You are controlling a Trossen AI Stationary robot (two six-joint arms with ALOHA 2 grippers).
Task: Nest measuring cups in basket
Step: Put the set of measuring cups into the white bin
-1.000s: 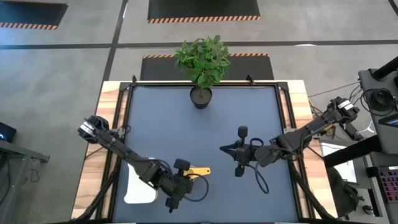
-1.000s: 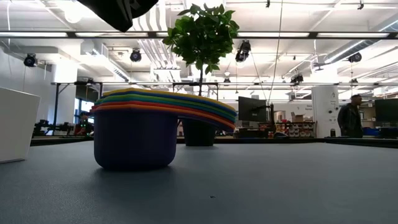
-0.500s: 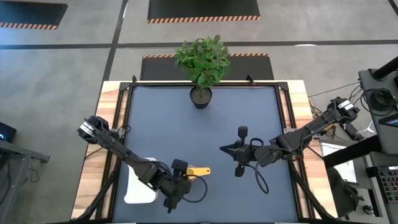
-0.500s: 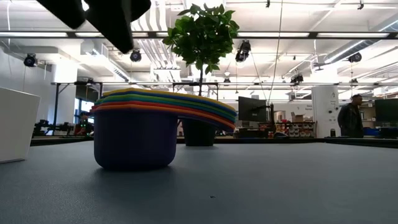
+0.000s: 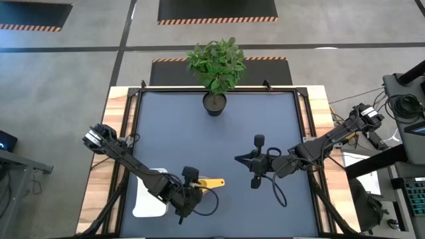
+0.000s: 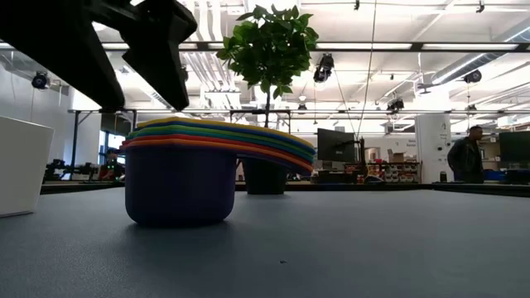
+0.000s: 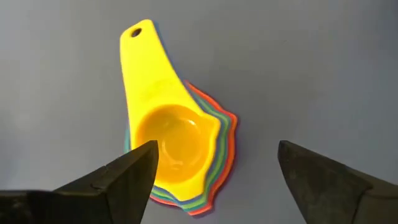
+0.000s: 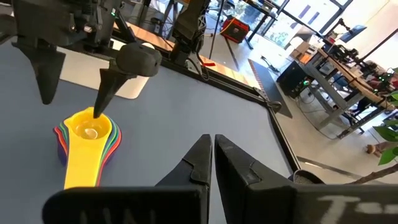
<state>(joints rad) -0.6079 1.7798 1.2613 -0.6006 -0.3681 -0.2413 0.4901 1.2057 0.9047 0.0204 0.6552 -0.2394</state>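
Measuring cups: nested in one stack, yellow cup on top, purple at the base in the low view; the stack stands on the dark mat just beside the basket, not in it.
Handles: all fanned the same way, pointing away from the basket (the yellow one lies uppermost and longest).
Basket: white tray at the mat's edge, the stack near its inner side; partly hidden under the left arm.
Left gripper: over the stack, fingers spread wide with one to each side of the cup bowls, holding nothing.
Right gripper: well apart from the stack, out on the mat away from the basket, fingers pressed together and empty.
Risk, grip: closing on the round bowls could pinch only the upper cups, so that the lower ones stay behind or the stack splits on lifting.
Risk, tilt: the overhanging handles could tip the stack if it is caught off-centre.
Risk, basket: a low carry could knock the stack against the basket wall.
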